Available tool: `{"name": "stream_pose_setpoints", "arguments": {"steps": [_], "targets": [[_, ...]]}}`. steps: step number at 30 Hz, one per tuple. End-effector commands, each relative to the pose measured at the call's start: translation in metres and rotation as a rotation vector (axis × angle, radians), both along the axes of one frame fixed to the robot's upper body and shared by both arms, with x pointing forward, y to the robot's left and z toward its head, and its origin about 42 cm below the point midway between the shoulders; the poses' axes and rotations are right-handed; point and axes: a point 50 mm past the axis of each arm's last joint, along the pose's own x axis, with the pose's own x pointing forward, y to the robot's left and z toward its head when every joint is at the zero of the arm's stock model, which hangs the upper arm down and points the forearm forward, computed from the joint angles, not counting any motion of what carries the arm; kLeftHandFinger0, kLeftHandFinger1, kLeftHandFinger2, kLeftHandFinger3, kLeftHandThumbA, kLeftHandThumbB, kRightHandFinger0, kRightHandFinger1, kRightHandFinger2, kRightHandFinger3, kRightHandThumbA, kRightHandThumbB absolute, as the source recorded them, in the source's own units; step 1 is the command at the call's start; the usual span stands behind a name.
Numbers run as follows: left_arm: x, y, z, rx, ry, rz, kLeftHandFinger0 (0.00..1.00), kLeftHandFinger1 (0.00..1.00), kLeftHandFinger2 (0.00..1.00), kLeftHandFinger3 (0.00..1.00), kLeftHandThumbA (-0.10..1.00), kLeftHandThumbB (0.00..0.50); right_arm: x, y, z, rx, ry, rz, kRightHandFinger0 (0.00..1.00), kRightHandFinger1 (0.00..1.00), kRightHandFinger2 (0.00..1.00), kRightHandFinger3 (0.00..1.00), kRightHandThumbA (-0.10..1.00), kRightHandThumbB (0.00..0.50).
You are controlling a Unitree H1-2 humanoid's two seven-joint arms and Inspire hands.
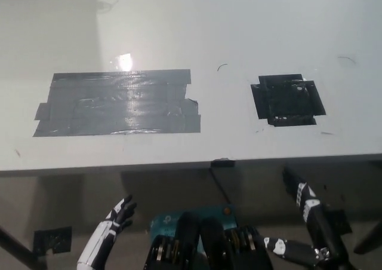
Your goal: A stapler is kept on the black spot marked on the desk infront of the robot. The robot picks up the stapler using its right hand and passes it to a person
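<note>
The black square spot (288, 99) on the white desk (179, 31) lies bare, and no stapler shows anywhere in the head view. My black right hand (311, 225) hangs low at the bottom right, below the desk's front edge. Its fingers are spread and hold nothing. My white left hand (117, 215) rests at the lower left, also below the desk edge, open and empty. No person is in view.
A wide patch of grey tape (116, 103) covers the desk's left half. The desk's front edge (179, 164) runs across the picture. A teal board (173, 220) and a black tape mark (52, 240) lie on the floor below.
</note>
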Motion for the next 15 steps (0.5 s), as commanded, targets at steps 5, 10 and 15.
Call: {"name": "stream_pose_setpoints", "arguments": {"steps": [5,10,15], "targets": [[-0.01,0.002,0.007,-0.001,-0.093,0.05,1.0,1.0,1.0,1.0,1.0,0.5,-0.004,0.0,-0.007,0.047,-0.06,0.039,1.0,1.0,1.0,1.0,1.0,0.209],[-0.014,0.005,0.003,-0.012,-0.088,0.053,1.0,1.0,1.0,1.0,1.0,0.5,-0.008,0.001,-0.013,0.038,-0.044,0.057,1.0,1.0,1.0,1.0,1.0,0.195],[-0.016,0.006,0.003,-0.013,-0.084,0.059,1.0,1.0,1.0,1.0,1.0,0.5,-0.01,0.002,-0.015,0.008,-0.029,0.07,1.0,1.0,1.0,1.0,1.0,0.205]]}}
